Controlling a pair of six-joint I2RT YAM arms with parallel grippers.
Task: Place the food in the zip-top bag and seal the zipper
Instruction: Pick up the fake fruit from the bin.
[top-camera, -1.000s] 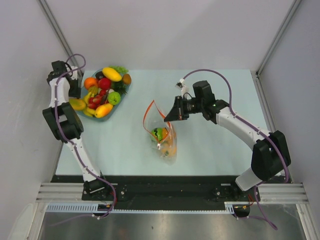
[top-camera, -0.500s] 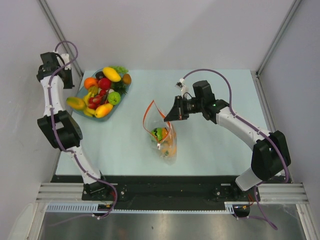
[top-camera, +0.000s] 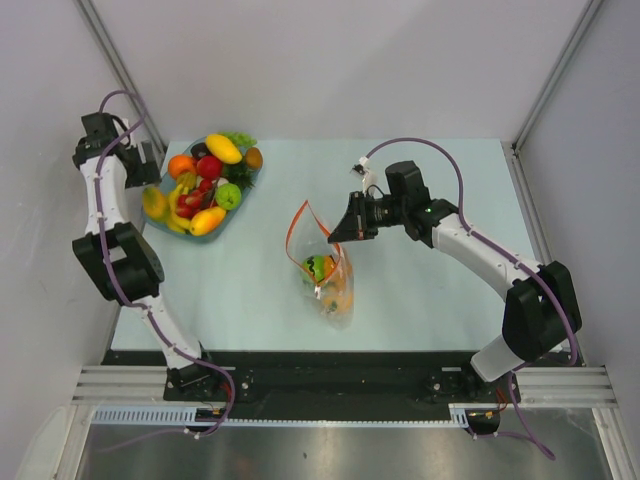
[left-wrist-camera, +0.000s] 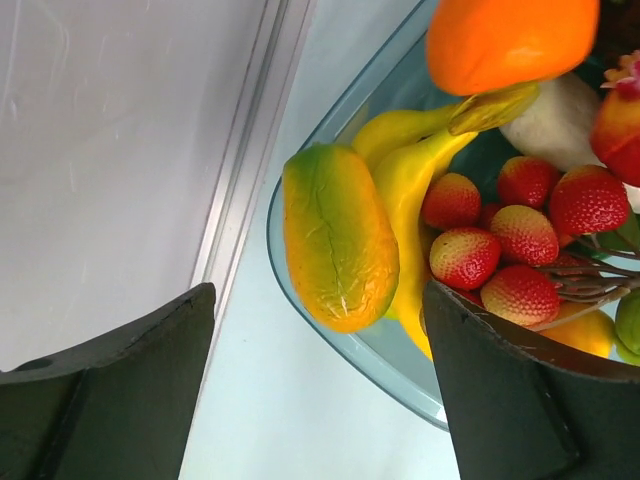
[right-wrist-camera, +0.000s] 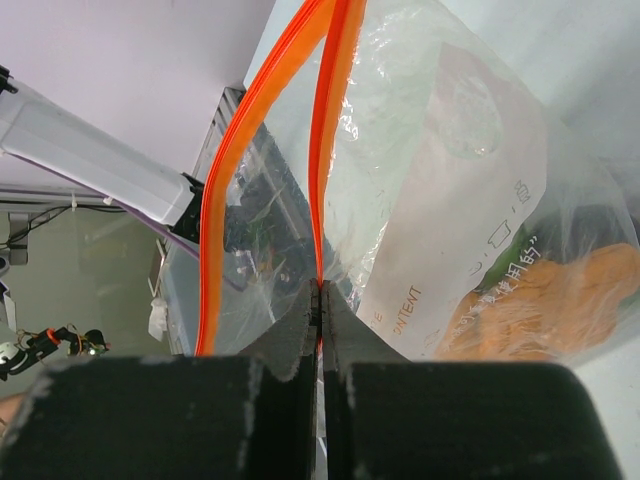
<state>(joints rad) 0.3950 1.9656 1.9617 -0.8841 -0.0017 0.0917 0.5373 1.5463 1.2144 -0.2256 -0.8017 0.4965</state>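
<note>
The clear zip-top bag (top-camera: 332, 280) lies mid-table with a green piece (top-camera: 319, 267) and an orange piece (top-camera: 341, 296) of food inside. Its red-orange zipper (top-camera: 297, 226) stands open in a loop. My right gripper (top-camera: 340, 234) is shut on one zipper strip (right-wrist-camera: 330, 150) and holds the mouth up; in the right wrist view the gripper (right-wrist-camera: 320, 290) pinches the strip. My left gripper (top-camera: 148, 176) is open and empty at the left edge of the dish. In the left wrist view the gripper (left-wrist-camera: 320, 310) has a green-orange mango (left-wrist-camera: 338, 238) just beyond it.
The bluish dish (top-camera: 252, 184) at the back left holds several toy fruits: bananas (left-wrist-camera: 410, 180), strawberries (left-wrist-camera: 500, 245), an orange (left-wrist-camera: 510, 40). The dish rim (left-wrist-camera: 400, 385) is close to the left wall (left-wrist-camera: 110, 150). The table edge runs beside it.
My left arm has raised its gripper and turned it a little, staying by the dish's left edge. The right gripper and the bag have not moved.
</note>
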